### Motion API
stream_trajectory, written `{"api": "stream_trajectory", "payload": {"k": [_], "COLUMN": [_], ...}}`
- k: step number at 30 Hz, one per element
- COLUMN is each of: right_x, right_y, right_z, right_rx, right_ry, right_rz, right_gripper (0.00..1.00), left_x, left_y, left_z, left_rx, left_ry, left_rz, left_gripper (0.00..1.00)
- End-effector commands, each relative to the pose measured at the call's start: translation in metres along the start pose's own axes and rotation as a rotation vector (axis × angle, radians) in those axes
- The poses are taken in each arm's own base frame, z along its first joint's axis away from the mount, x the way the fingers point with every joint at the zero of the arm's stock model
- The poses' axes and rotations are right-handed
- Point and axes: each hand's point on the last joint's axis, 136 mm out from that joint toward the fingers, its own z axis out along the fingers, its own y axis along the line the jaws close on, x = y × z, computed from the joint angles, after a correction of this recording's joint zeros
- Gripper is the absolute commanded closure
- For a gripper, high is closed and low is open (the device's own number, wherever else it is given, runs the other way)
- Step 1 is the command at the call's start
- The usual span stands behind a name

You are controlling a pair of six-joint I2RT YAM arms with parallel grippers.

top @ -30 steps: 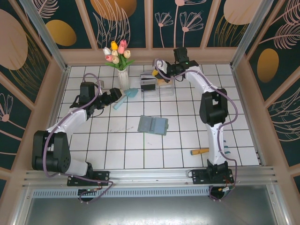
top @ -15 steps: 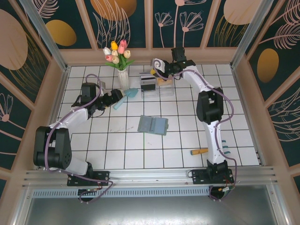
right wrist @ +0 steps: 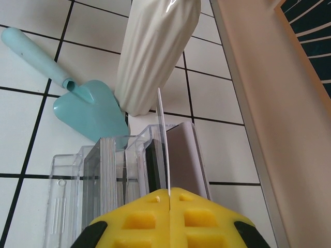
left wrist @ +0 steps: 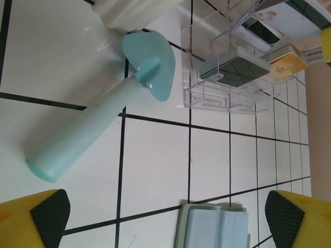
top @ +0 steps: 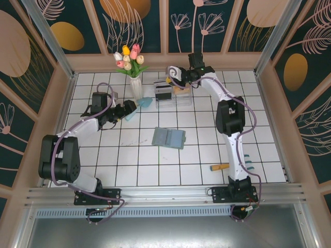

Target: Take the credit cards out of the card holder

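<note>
Since a second ago my right gripper (right wrist: pixel 169 192) has slid a little left along the far side. It now sits above the clear box (right wrist: pixel 67 175), beside the vase (right wrist: pixel 155 46), clamped on a thin card (right wrist: pixel 162 134), whitish I think, seen edge-on. My left gripper (top: pixel 127 109) gapes wide near the trowel (left wrist: pixel 103 124). The wallet (top: pixel 169 138) lies open mid-table, apart from both.

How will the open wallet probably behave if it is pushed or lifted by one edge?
The wallet lies open and flat, so a push would probably slide it over the glossy tiles, not tip it. It folds in the middle, so lifted by one edge, the other half would likely hang down. It looks thin, so probably light.
</note>
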Motion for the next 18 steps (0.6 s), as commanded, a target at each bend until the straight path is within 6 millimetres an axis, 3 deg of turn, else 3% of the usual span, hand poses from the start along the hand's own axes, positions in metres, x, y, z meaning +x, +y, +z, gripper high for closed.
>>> {"api": "stream_trajectory", "payload": {"k": [1, 18], "right_x": [0.005, 0.025], "right_y": [-0.006, -0.007], "right_z": [0.006, 0.014], "right_rx": [0.022, 0.035], "right_ry": [-0.005, -0.004], "right_rz": [-0.061, -0.068], "right_gripper": [0.99, 0.95], "left_x": [-0.004, 0.005], "left_y": [-0.005, -0.005], "left_z": [0.000, 0.008], "left_rx": [0.028, 0.062], "left_ry": [0.010, 0.055], "left_rz": [0.024, 0.000], "left_gripper": [0.01, 0.02]}}
